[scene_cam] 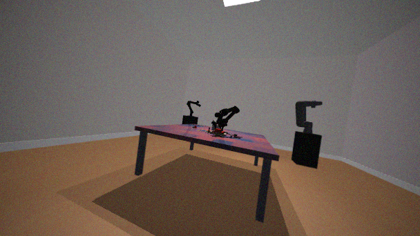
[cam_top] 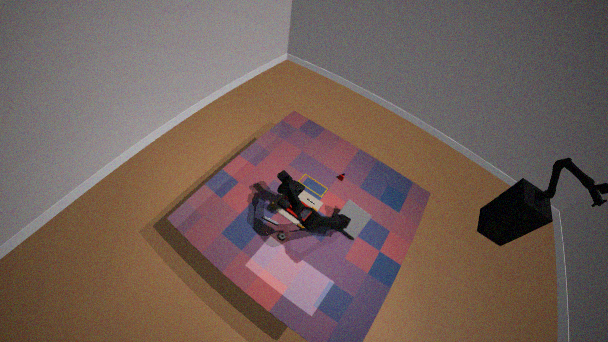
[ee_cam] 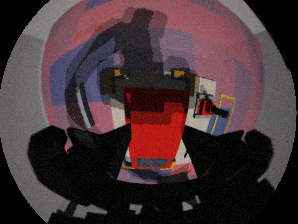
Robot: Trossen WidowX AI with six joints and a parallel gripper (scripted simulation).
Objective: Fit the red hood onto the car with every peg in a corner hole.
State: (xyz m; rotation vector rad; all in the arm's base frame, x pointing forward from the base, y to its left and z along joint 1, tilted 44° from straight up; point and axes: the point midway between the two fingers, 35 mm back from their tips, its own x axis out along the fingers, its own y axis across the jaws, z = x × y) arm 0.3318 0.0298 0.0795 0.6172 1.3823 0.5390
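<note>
Between your claw's (ee_cam: pixel 159 131) dark fingers, in the wrist view, sits the red hood (ee_cam: pixel 159 132) (scene_cam: pixel 218 130), its flat roof toward you. Your claw is clamped on the hood, one finger at each side of it. The hood lies over the car's place in the jig; whether the pegs have entered the corner holes, or whether it sits flat on the deck, you cannot tell from these views, since the shell and the fingers cover that part.

Just past the hood's far end, from the claw, you have a dark grey block-like part (ee_cam: pixel 145 81), with an orange-marked piece (ee_cam: pixel 119 74) at its left in the wrist picture and another (ee_cam: pixel 179 73) at its right. Pale panels show on both sides of the hood, beneath it.

To the right of the claw in that same view, well apart from the fingers, a small red-and-black item (ee_cam: pixel 205 107) stands over a pale plate, and beside it a yellow rectangular outline (ee_cam: pixel 228 96) (cam_top: pixel 306 174) marks the patchwork bench (cam_top: pixel 320 135) (scene_cam: pixel 166 132). Farther from the claw, beyond that outline in the top view, you have a small dark red object (cam_top: pixel 341 177), too small to name.

Above the claw, your black arm (cam_top: pixel 300 197) (scene_cam: pixel 226 114) bends over the work. Off the bench, well away from the claw, another black arm (cam_top: pixel 564 162) (scene_cam: pixel 189 105) stands on a black box (cam_top: pixel 515 212) (scene_cam: pixel 190 119).
</note>
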